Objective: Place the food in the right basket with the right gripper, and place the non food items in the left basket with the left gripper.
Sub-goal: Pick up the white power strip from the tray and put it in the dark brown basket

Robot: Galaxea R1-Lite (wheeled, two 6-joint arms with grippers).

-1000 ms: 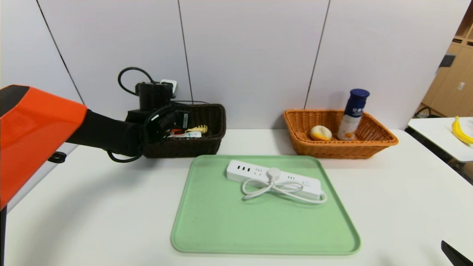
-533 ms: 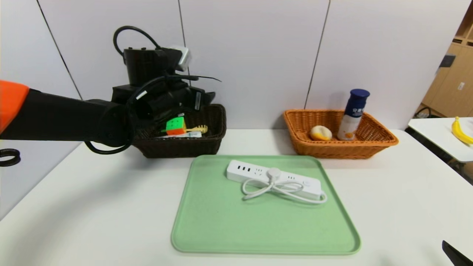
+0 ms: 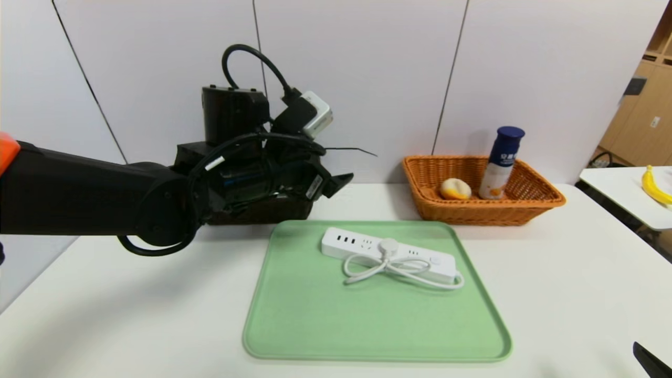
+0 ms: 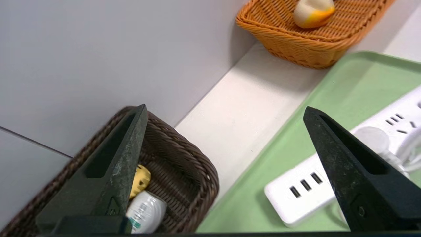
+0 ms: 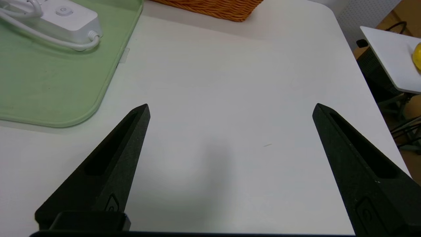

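Observation:
The white power strip (image 3: 388, 254) with its coiled cord lies on the green tray (image 3: 315, 325). My left gripper (image 4: 225, 108) hangs open and empty above the gap between the dark brown left basket (image 4: 184, 154) and the tray's back left corner. In that basket lie the yellow pasta spoon (image 4: 141, 177) and the pale tube (image 4: 146, 210). The orange-tan right basket (image 3: 530, 202) holds the bun (image 3: 455, 189) and the upright white bottle (image 3: 501, 163). My right gripper (image 5: 232, 106) is open over bare table at the near right.
In the head view my left arm (image 3: 105, 199) covers most of the dark basket (image 3: 283, 212). A yellow banana (image 3: 653, 186) lies on a side table at the far right. The wall runs close behind both baskets.
The left arm has risen out of the dark basket and swung right toward the tray, its jaws opening wider. The puzzle cube, seen in the basket half a second ago, is now hidden behind it.

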